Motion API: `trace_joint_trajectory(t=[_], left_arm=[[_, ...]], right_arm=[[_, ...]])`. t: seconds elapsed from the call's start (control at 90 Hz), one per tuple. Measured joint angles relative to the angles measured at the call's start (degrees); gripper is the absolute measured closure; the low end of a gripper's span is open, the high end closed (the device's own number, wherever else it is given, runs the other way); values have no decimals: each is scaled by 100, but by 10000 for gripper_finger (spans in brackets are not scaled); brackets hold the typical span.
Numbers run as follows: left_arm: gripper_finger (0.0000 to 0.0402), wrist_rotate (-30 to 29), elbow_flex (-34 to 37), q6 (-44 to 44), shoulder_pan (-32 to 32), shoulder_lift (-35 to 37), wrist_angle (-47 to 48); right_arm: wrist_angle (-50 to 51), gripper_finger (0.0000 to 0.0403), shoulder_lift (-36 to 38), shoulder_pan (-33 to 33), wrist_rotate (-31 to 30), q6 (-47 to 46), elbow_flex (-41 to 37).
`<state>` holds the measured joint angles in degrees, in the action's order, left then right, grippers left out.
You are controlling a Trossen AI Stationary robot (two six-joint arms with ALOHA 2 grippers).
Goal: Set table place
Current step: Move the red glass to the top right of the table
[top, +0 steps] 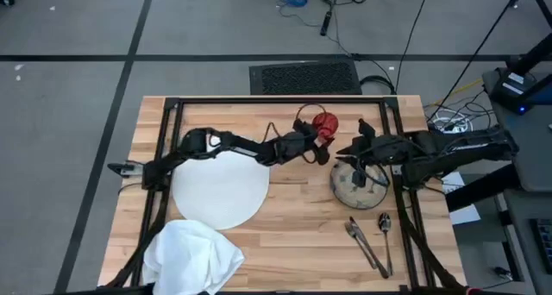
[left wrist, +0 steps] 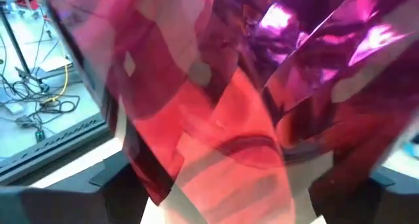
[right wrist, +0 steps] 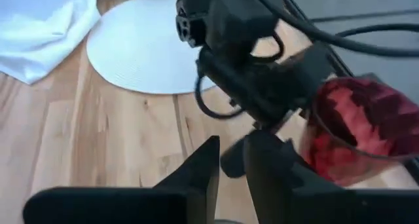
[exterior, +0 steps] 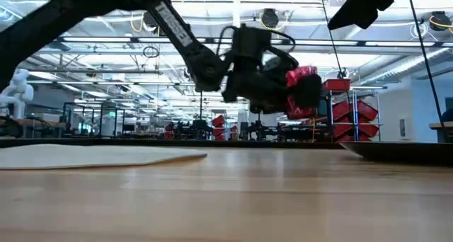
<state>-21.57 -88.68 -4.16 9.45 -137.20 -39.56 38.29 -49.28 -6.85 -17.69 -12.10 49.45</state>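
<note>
The small red cup point(top: 325, 125) is held in the air near the table's far edge, with my left gripper point(top: 317, 140) shut on it; the low view shows the cup point(exterior: 302, 85) well above the wood. My right gripper point(top: 352, 153) hovers above the grey speckled bowl point(top: 355, 185), which stands on the table, and faces the cup point(right wrist: 357, 129). Its fingers point(right wrist: 209, 165) are a narrow gap apart with nothing between them. The round white plate point(top: 220, 190) lies flat at centre left. My left gripper has the cup's body point(left wrist: 229, 126) between its two fingers, which come at it level from the table's left. The cup is lifted clear and held roughly upright, its mouth point(right wrist: 347, 103) facing up. The cup fills the left wrist view and hides the spots of contact.
A crumpled white napkin point(top: 194, 256) lies at the near edge, left of centre. Metal cutlery point(top: 373, 239) lies on the wood near the bowl's near side. Black frame rails point(top: 276, 101) run along the far edge and both sides. Bare wood lies between plate and bowl.
</note>
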Motion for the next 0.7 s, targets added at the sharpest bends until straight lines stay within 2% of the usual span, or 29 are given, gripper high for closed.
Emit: trace_joint_trajectory(t=[0.189, 0.344, 0.7], left_arm=[[81, -87, -821, -1, -2, -616, 97], [81, -269, -1370, -134, 95, -1001, 821], [70, -372, -1441, -499, 131, -1081, 1017]], right_arm=[[80, 344, 0, 0, 2, -219, 0], [-41, 344, -21, 0, 4, -224, 0], [-38, 344, -33, -1, 4, -225, 0]])
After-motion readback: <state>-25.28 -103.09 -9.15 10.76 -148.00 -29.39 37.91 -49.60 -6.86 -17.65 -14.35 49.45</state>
